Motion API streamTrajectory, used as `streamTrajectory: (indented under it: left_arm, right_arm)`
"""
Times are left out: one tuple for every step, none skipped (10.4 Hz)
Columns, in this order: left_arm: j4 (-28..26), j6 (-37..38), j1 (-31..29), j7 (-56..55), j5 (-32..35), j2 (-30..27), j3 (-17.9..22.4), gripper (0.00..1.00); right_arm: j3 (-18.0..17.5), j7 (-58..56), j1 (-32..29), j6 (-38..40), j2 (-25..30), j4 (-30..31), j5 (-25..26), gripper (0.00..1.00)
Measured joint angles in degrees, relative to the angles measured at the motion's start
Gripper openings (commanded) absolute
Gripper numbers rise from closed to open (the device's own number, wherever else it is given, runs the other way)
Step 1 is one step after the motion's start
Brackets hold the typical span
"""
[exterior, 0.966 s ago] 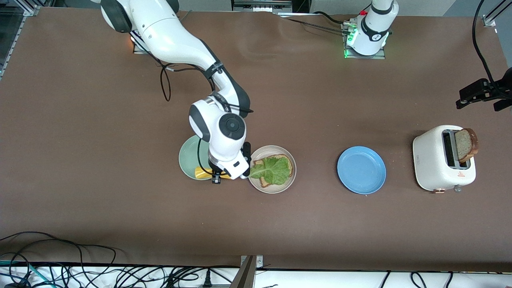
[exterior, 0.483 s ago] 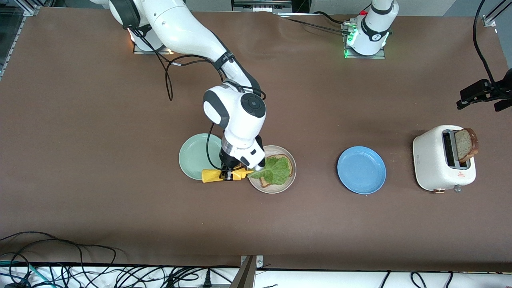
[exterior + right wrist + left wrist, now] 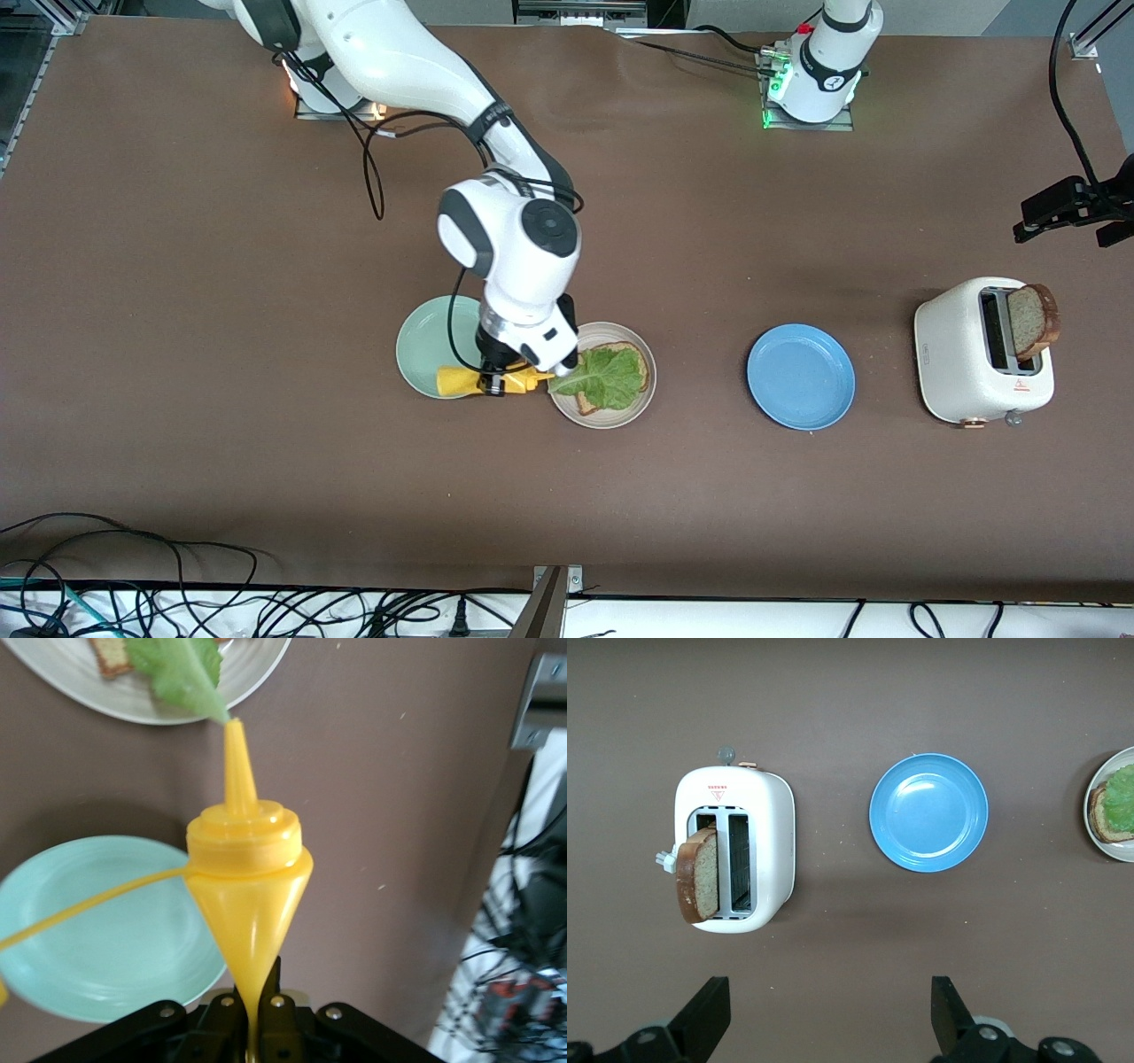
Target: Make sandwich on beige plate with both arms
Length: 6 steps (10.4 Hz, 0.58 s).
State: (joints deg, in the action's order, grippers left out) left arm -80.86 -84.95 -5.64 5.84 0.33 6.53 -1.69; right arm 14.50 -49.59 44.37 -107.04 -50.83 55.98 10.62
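Note:
The beige plate (image 3: 651, 377) holds one brown bread slice (image 3: 634, 356) with a green lettuce leaf (image 3: 611, 377) on top. My right gripper (image 3: 496, 383) is shut on a yellow squeeze bottle (image 3: 465, 381), held sideways well up over the gap between the mint-green plate (image 3: 423, 346) and the beige plate. In the right wrist view the bottle (image 3: 248, 886) is pinched thin in my right gripper (image 3: 252, 992), and its nozzle tip reaches the lettuce (image 3: 182, 665) stem at the beige plate (image 3: 133, 691) rim. My left gripper (image 3: 831, 1014) hangs open high over the table beside the toaster (image 3: 766, 815).
A second bread slice (image 3: 1032, 319) stands up out of the white toaster (image 3: 957, 354) at the left arm's end. A blue plate (image 3: 800, 377) lies between toaster and beige plate. Cables run along the table edge nearest the camera.
The right wrist has swung round above the bottle. The bottle went toward the beige plate, then slid slightly back toward the mint-green plate. The left arm has not moved.

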Motion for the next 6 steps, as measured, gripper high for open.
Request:
streamTrajectory:
  left_arm:
    - [0.0,0.0,-0.02,0.0,0.0,0.0,0.0,1.0]
    - [0.0,0.0,-0.03,0.0,0.0,0.0,0.0,1.0]
    - [0.0,0.0,-0.04,0.0,0.0,0.01,0.0,1.0]
    - [0.0,0.0,-0.06,0.0,0.0,0.01,0.0,1.0]
    - [0.0,0.0,-0.07,0.0,0.0,0.01,0.0,1.0]
    - [0.0,-0.01,-0.08,0.0,0.0,0.01,0.0,1.0]
  right_arm:
    - [0.24,-0.14,-2.25,0.12,4.12,5.74,-4.75,0.0]
    - [0.28,-0.73,-4.71,-0.08,7.43,10.75,-8.57,0.0]
    - [0.28,-1.83,-6.9,-0.56,10.26,15.19,-12.09,0.0]
    - [0.27,-3.34,-8.47,-1.54,12.37,18.67,-15.22,0.0]
    - [0.28,-5.59,-9.74,-3.37,14.21,22.03,-19.07,0.0]
    - [0.32,-8.66,-11.03,-5.71,15.97,25.62,-23.44,0.0]
